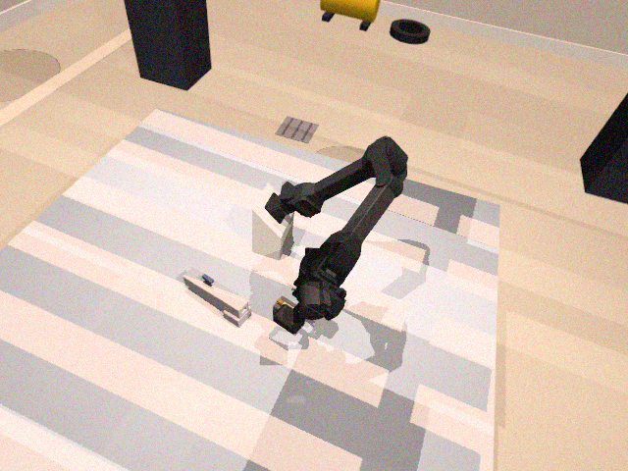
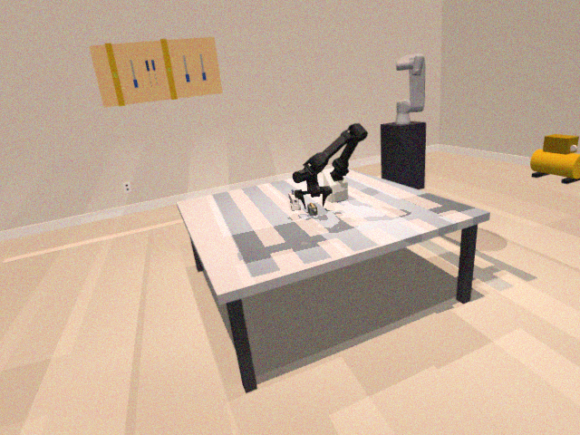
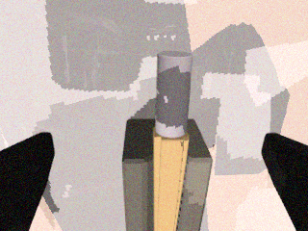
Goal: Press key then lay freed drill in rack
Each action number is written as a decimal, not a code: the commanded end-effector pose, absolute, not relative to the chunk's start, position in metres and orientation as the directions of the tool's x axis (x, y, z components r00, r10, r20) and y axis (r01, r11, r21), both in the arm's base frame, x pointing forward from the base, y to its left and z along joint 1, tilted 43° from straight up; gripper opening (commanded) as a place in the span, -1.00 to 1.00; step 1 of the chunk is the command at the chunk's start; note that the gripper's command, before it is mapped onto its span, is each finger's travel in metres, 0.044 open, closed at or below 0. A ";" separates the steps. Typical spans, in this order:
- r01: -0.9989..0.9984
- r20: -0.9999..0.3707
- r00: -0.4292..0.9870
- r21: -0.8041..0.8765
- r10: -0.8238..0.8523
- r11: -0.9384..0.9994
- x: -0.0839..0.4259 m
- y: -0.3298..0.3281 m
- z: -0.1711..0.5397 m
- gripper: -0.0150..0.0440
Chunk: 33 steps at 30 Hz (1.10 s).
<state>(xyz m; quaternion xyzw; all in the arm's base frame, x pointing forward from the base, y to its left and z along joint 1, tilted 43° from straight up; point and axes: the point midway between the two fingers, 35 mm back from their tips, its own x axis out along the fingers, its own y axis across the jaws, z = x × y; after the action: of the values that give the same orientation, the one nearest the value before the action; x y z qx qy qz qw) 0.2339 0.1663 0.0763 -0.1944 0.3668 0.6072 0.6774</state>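
Observation:
My gripper (image 2: 314,207) (image 3: 162,143) is open, with nothing between its fingertips. In the wrist view its fingers stand wide apart, left and right of a dark block (image 2: 313,209) (image 3: 137,140). A yellow strip (image 1: 280,301) (image 3: 169,178) runs along the block, and a grey cylinder (image 3: 174,91) sticks out past the strip's end. The cylinder may be the drill; which part is the key is not clear. A long beige fixture (image 1: 218,297) (image 2: 294,203), possibly the rack, lies beside the block with a small blue piece (image 1: 207,279) on it. My arm hides part of the block in the top view.
The arm's pale wedge-shaped base (image 1: 264,235) (image 2: 338,191) stands on the striped table (image 1: 152,354) (image 2: 210,262), near the beige fixture. Dark pedestals (image 1: 170,45) (image 2: 402,154) and a yellow tank (image 1: 349,7) (image 2: 555,162) stand on the floor beyond the table.

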 end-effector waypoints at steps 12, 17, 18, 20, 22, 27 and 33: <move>-0.957 -0.731 0.024 0.181 0.682 0.228 0.244 0.137 0.109 1.00; -0.845 -0.714 0.209 0.212 0.668 0.491 0.284 0.094 0.127 1.00; -0.811 -0.712 0.231 0.235 0.663 0.535 0.290 0.086 0.129 1.00; -0.737 -0.706 0.276 0.280 0.652 0.616 0.301 0.070 0.135 1.00; -0.736 -0.709 0.298 0.256 0.639 0.627 0.304 0.064 0.136 1.00; -0.612 -0.709 0.408 0.255 0.575 0.749 0.323 0.021 0.148 1.00; -0.309 -0.691 0.519 0.398 0.504 0.864 0.341 -0.035 0.165 1.00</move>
<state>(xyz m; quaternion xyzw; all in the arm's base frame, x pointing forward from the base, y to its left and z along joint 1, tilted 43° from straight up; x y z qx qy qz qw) 0.3310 -0.0044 0.1533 0.0520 0.4298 0.2960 0.8515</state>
